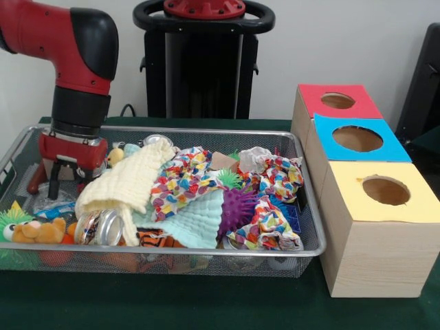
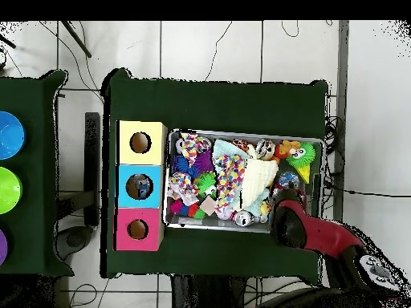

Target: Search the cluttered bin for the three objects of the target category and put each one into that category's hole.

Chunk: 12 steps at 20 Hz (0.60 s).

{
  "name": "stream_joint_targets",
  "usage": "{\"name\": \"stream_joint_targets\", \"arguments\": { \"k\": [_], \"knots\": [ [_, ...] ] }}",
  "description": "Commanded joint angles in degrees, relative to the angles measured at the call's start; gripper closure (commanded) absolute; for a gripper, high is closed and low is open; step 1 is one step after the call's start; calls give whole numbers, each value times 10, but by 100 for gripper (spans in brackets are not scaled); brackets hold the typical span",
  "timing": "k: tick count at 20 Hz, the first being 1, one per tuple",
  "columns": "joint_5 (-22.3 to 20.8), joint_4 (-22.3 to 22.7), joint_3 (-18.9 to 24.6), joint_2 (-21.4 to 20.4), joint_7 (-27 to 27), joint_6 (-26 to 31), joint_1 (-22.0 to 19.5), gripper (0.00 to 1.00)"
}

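Observation:
The wire mesh bin (image 1: 313,251) is full of clutter; it also shows in the overhead view (image 2: 245,133). My gripper (image 1: 45,187) hangs inside the bin's left end in the front view, fingers apart and empty, just above a clear creased bottle with a blue label (image 1: 49,203). In the overhead view the arm covers the gripper (image 2: 282,210) at the bin's lower right corner. No other clear bottle shows plainly; cloths hide much of the bin. The blue-topped box's hole (image 1: 357,138) is the middle one of three and also shows in the overhead view (image 2: 139,187).
A yellow cloth (image 1: 130,182), patterned cloths (image 1: 182,182), a purple spiky ball (image 1: 237,206), a metal can (image 1: 100,227) and an orange plush toy (image 1: 38,232) crowd the bin. The red-topped box (image 1: 337,100) and the yellow-topped box (image 1: 385,190) flank the blue one.

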Motion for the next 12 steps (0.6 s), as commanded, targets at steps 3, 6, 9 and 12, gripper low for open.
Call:
{"name": "stream_joint_targets", "arguments": {
  "k": [3, 6, 9, 12],
  "knots": [
    [15, 24, 23, 18, 79, 41, 10, 0],
    [72, -45, -36, 108, 97, 30, 67, 0],
    [165, -78, -126, 160, 123, -12, 150, 0],
    [239, -69, -190, 177, 126, -32, 212, 0]
  ]
}}
